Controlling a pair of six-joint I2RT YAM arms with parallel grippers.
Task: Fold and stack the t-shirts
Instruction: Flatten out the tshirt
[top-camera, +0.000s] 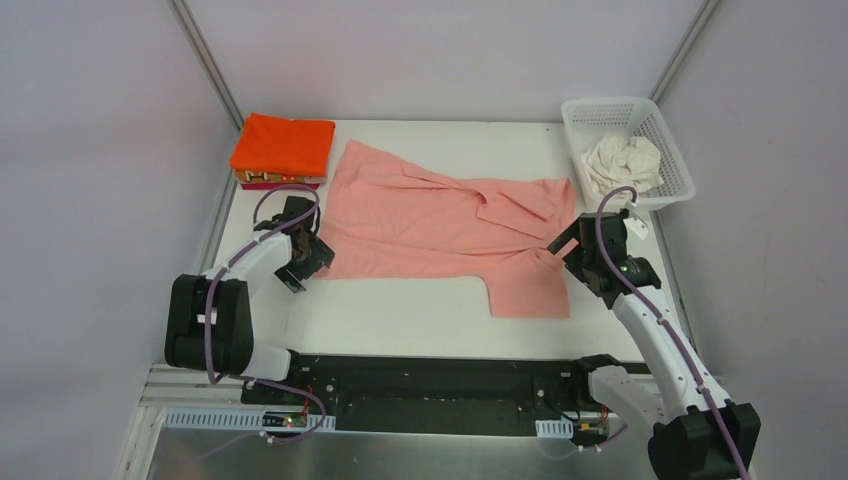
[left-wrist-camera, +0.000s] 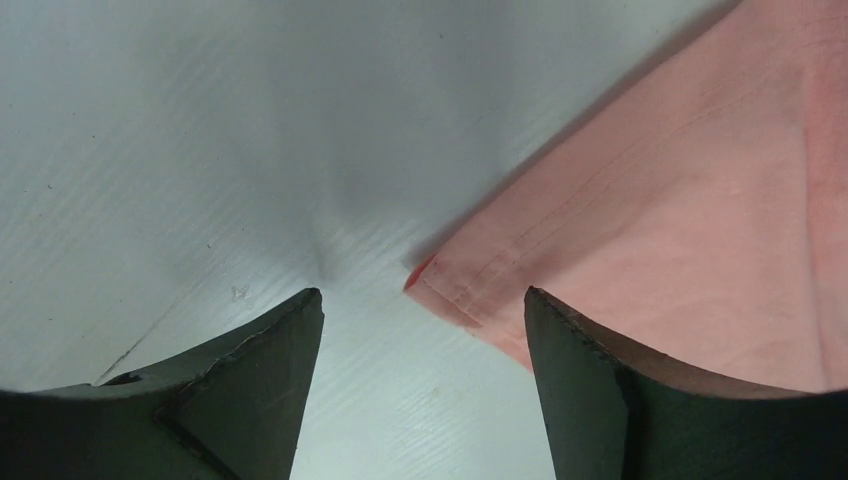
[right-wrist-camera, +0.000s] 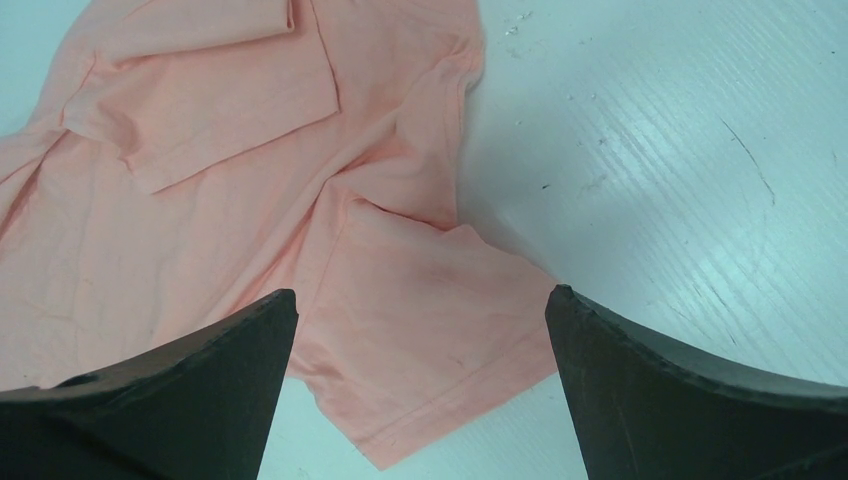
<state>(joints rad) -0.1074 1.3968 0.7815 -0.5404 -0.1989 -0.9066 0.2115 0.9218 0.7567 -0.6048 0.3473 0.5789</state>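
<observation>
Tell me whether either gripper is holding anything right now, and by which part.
Nothing is held. The left gripper and right gripper are both open, over a corner and a sleeve of the pink shirt.

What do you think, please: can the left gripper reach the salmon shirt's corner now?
Probably yes: the left gripper is open, with the salmon shirt's corner lying uncovered on the table between its fingers.

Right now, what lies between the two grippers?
The pink shirt lies across the stretch from the left gripper to the right gripper, as the top view shows.
</observation>
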